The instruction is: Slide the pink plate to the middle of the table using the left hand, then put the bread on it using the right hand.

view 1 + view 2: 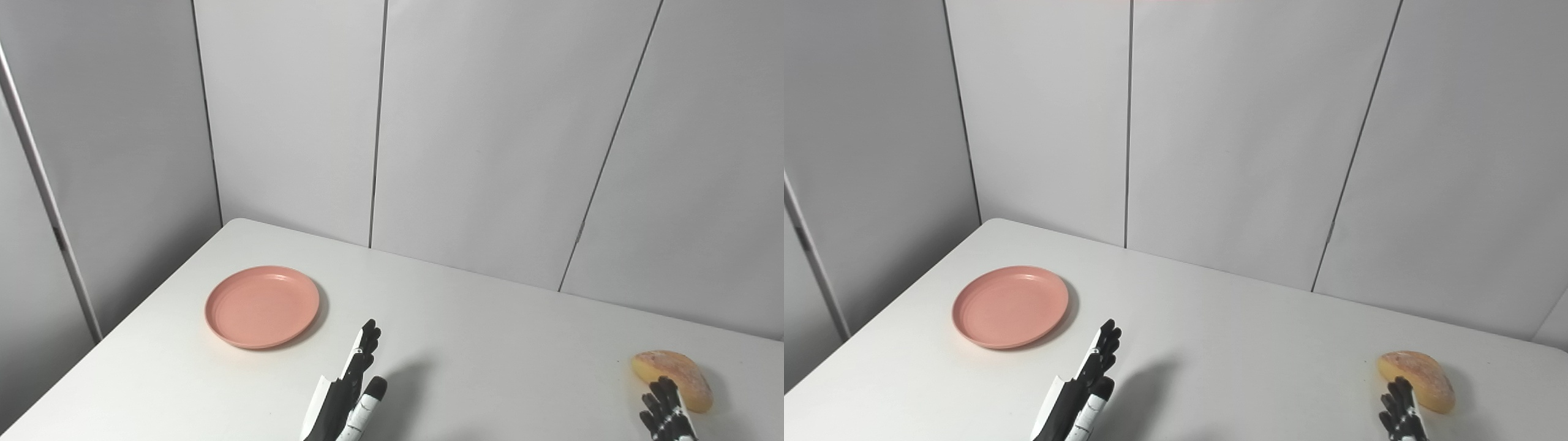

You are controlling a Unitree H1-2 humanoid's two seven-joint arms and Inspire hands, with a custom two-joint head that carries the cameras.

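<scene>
While neither hand held anything, both sat at the bottom edge of the frame, nearest the camera. The left hand rose edge-on at lower centre, its fingers extended and released, tips aimed toward the plate but clearly apart from it; that posture looked like a readiness to reach over and push, so the slide seemed not yet begun. At the lower right corner the right hand showed only its dark fingers, spread and empty, just beside the bread; whether they touched the near end of the loaf could not be told. It appeared to be waiting by its target until the plate arrived.

Farther back, the pink plate lay flat on the white surface at left of centre, well apart from the bread, with the bare middle of the surface between them. Behind stood grey wall panels.

The right eye view showed more of the right-hand panel seam and a shade more surface past the bread; the left eye view showed more of the left frame post.
</scene>
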